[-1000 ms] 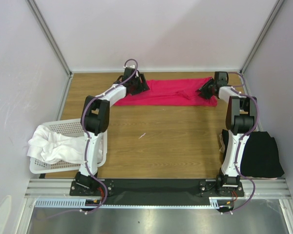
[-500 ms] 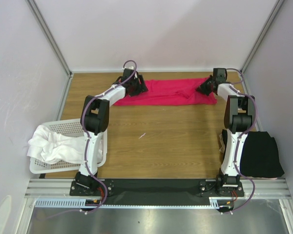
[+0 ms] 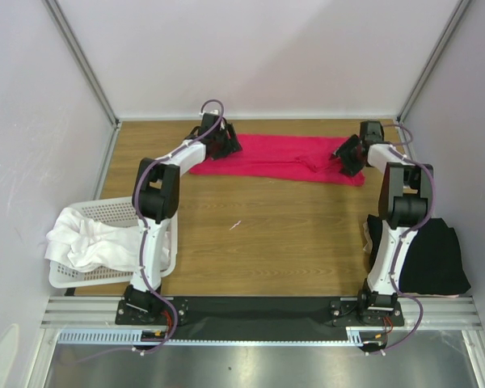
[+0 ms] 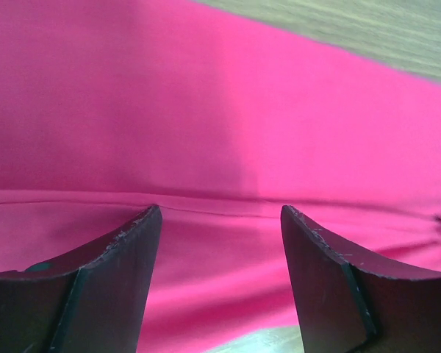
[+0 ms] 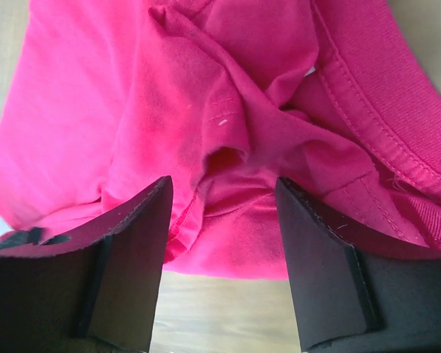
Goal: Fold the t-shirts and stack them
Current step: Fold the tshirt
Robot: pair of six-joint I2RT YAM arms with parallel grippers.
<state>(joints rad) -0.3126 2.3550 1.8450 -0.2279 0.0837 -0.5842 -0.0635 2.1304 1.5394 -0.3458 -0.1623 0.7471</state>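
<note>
A crimson-pink t-shirt (image 3: 279,156) lies folded into a long band across the far side of the table. My left gripper (image 3: 223,145) hovers over its left end, open, with smooth pink fabric (image 4: 228,132) and a seam between its fingers. My right gripper (image 3: 347,155) is open over the right end, above bunched cloth and the ribbed collar (image 5: 367,88); nothing is pinched. A black t-shirt (image 3: 424,255) lies folded at the near right. White t-shirts (image 3: 85,238) spill out of the basket at the near left.
A white perforated basket (image 3: 117,212) stands at the left edge beside the left arm's base. Grey walls close in the back and both sides. Bare wooden tabletop (image 3: 267,234) spans the middle.
My right gripper spread its fingers on the shirt's right end and dragged it. That end now lies slightly nearer and further right. The left gripper barely moved.
</note>
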